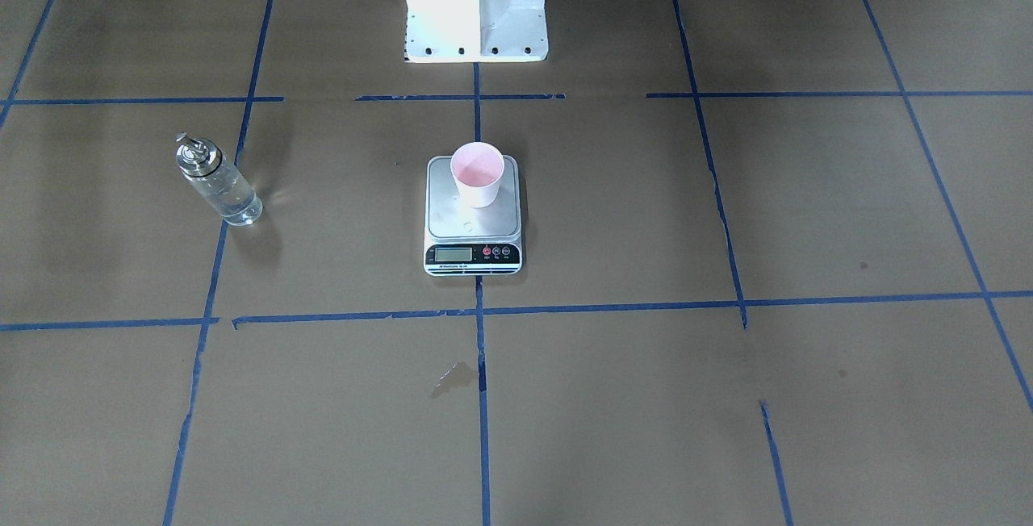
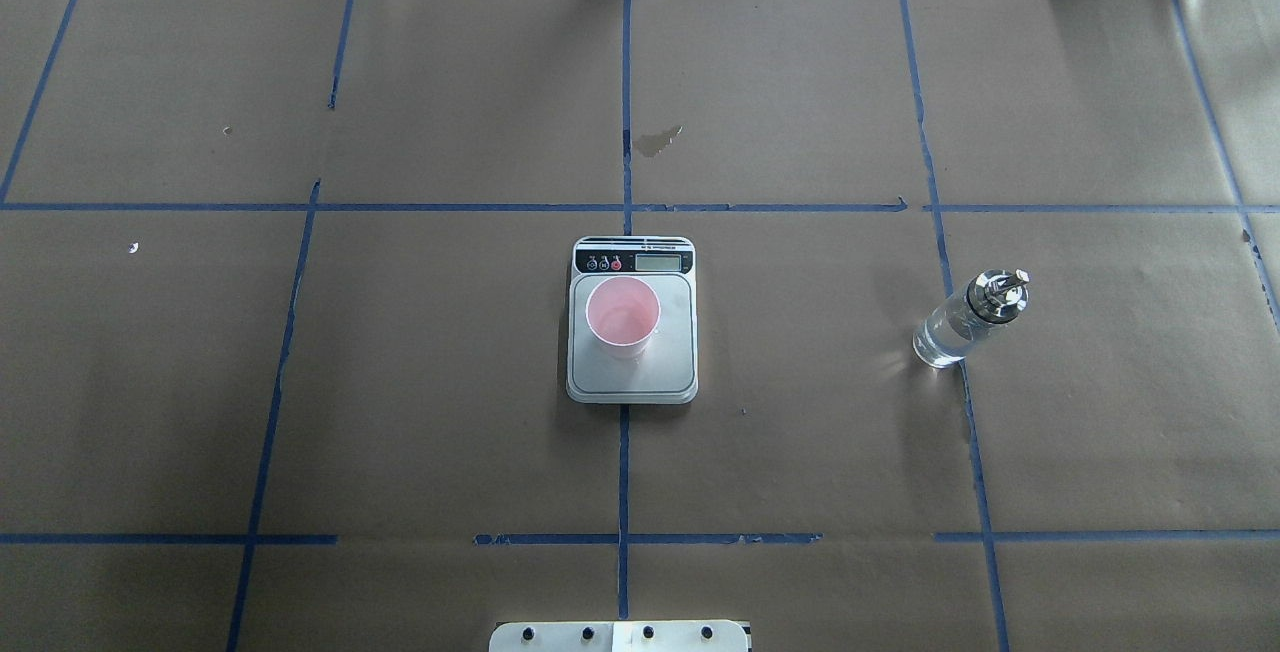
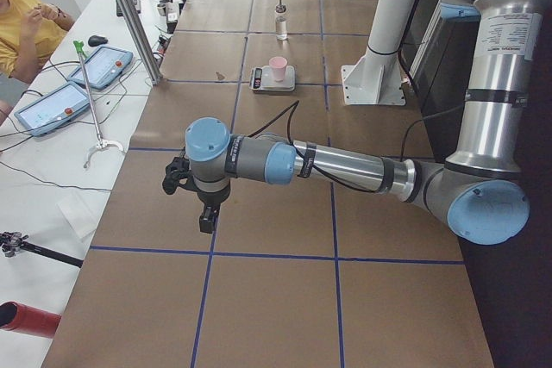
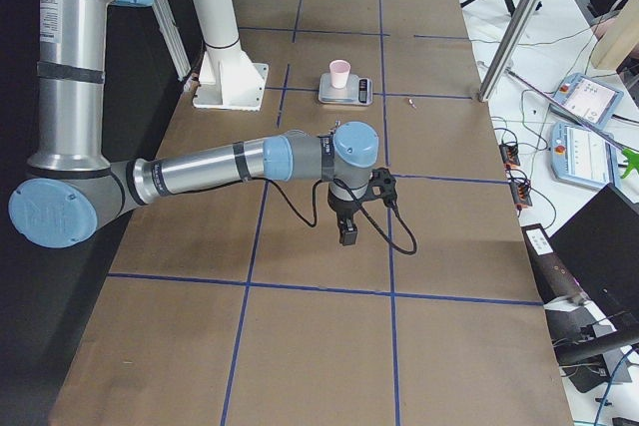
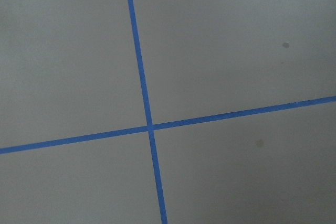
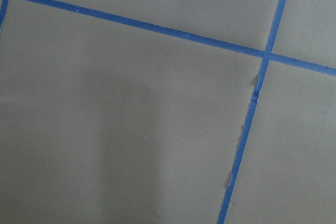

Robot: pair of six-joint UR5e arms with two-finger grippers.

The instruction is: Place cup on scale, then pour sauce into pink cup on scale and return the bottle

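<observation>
Left hand [image 3: 208, 227]: nearest in the left side view, at the end of the long left arm. It hangs high over the table [image 2: 450, 382] and points down. It shows only in this side view, so I cannot tell how wide it stands, but it grips nothing.
Right hand [image 4: 347, 237]: nearest in the right side view, also pointing down, well above the table. Here too I cannot tell its opening, but it holds nothing.
Wrist views: both show only brown paper and blue tape [image 5: 140, 72]; no fingers come into them.
Scale [image 2: 632, 387]: flat at the middle of the table, on a tape line. Its display [image 2: 664, 262] is on the side away from the robot. The reading is too small to make out.
Cup [image 2: 622, 317]: stands upright near the middle of the scale's platform [image 1: 452, 215], mouth up, long axis vertical. The inside is pale pink; I cannot tell if liquid lies in it.
Bottle [image 2: 962, 324]: stands alone on the table on the robot's right, well apart from the scale, beside a tape line. Its long axis is vertical, with the silver collar [image 2: 997, 292] and spout on top. Its lean in the pictures seems to come only from the camera angle. Which way the small spout turns is hard to make out.
Sauce [image 1: 234, 202]: clear liquid inside the glass; its level is hard to read.
</observation>
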